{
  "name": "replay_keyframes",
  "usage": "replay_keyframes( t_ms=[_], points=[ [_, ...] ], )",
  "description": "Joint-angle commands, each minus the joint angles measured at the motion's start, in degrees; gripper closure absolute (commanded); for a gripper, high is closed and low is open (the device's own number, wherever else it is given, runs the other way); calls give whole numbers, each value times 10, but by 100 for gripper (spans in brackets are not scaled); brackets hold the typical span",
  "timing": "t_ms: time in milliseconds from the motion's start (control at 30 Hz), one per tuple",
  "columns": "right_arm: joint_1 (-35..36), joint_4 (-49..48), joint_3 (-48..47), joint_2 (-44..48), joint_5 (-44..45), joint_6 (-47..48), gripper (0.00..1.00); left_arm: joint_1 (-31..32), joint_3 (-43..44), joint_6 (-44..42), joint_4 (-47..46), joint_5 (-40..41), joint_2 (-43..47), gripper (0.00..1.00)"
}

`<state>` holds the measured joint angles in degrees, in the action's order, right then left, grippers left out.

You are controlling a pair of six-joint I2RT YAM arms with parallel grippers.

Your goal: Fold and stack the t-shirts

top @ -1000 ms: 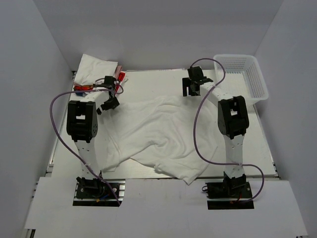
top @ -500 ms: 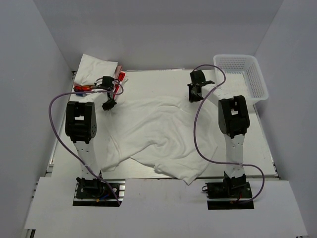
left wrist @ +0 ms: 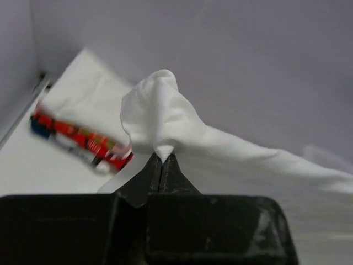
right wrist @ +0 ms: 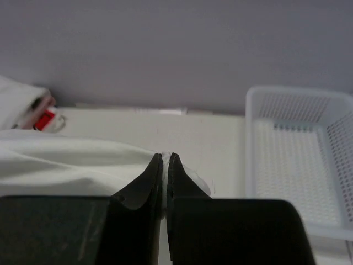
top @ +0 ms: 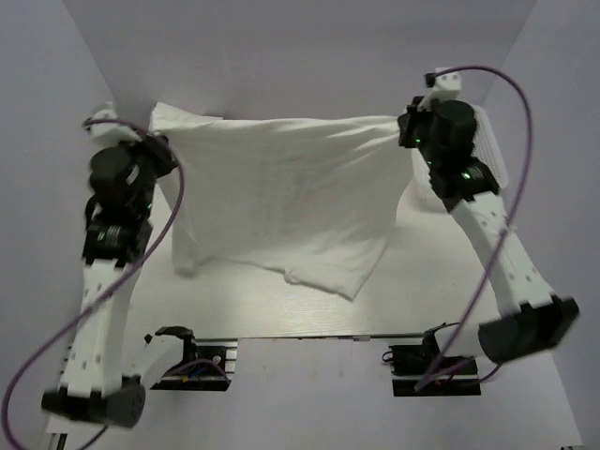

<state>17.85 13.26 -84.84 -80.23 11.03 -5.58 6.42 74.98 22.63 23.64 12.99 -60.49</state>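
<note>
Both the left jaws and right jaws were clamped tight on the white t-shirt (top: 281, 202), spreading it above the worktop (top: 412, 291), its top corners at ten and two o'clock, its hem drooping toward six.

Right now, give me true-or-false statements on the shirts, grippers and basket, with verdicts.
1. The left gripper is shut on the white shirt. True.
2. The right gripper is open. False: it is shut on the same shirt.
3. The white shirt lies crumpled in a heap. False: it hangs spread between the two grippers.
4. The basket shows no shirt inside. True.
5. A red patterned shirt lies under a folded white one. True.
</note>
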Motion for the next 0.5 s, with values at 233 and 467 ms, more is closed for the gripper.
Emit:
replay_keyframes(
  t_ms=[233, 467],
  points=[
    [-4, -14, -72, 306, -14, 51, 100, -13, 153, -29, 35, -123, 212, 100],
    [-4, 5, -208, 319, -17, 118, 100, -13, 248, -19, 36, -187, 226, 100]
  ],
)
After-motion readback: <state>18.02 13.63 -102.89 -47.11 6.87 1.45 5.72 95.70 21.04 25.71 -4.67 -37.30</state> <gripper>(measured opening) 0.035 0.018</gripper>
